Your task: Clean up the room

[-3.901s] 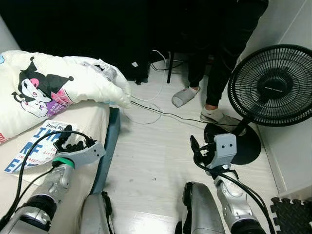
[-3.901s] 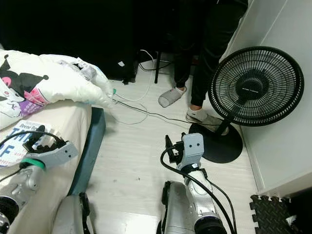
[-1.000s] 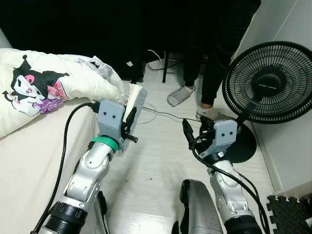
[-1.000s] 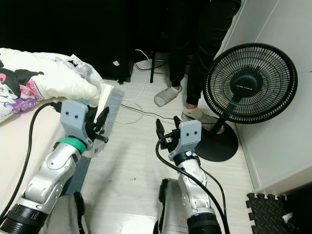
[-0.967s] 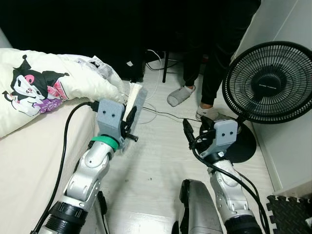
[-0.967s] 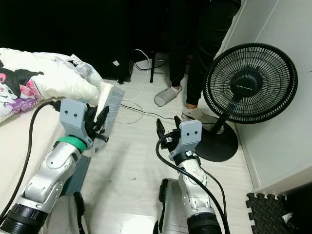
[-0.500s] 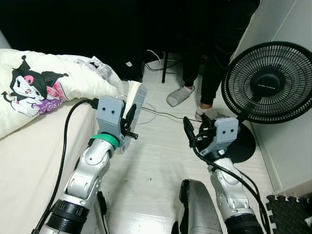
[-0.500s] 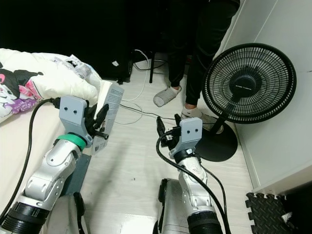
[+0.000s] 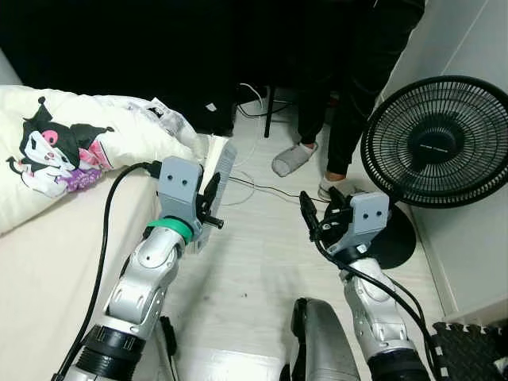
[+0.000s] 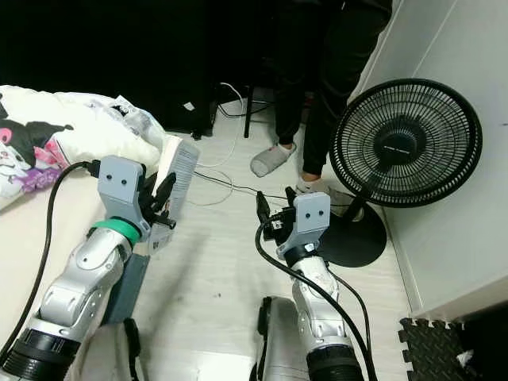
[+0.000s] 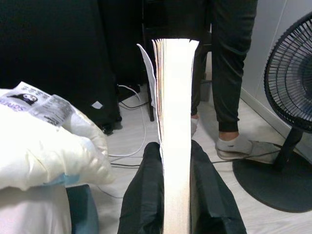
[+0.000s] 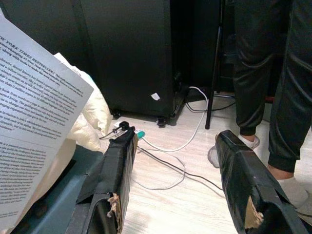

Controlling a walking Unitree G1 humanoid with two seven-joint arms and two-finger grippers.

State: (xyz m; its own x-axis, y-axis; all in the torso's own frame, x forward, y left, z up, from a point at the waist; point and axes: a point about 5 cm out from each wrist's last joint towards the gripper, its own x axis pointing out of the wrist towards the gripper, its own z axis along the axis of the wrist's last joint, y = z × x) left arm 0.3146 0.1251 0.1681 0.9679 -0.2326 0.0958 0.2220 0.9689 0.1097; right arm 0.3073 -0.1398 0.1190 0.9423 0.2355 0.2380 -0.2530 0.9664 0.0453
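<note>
My left gripper (image 9: 213, 193) is shut on a paperback book (image 9: 221, 173), held upright on edge above the floor beside the bed (image 9: 55, 262). In the left wrist view the book's page edges (image 11: 175, 131) stand between the two black fingers (image 11: 141, 195). My right gripper (image 9: 313, 216) is open in the air over the floor, empty, its fingers (image 12: 114, 175) wide apart in the right wrist view. The book's back cover (image 12: 34, 107) shows there too.
A cream pillow (image 9: 87, 139) with a cartoon print lies on the bed. A black standing fan (image 9: 440, 143) is at the right by the white wall. A person (image 9: 349, 95) in dark trousers and slippers stands ahead. Cables (image 9: 258, 186) trail on the pale wood floor.
The left gripper took the book off the bed and raised it upright over the floor; in the last second it hardly moved. The right arm has risen a little.
</note>
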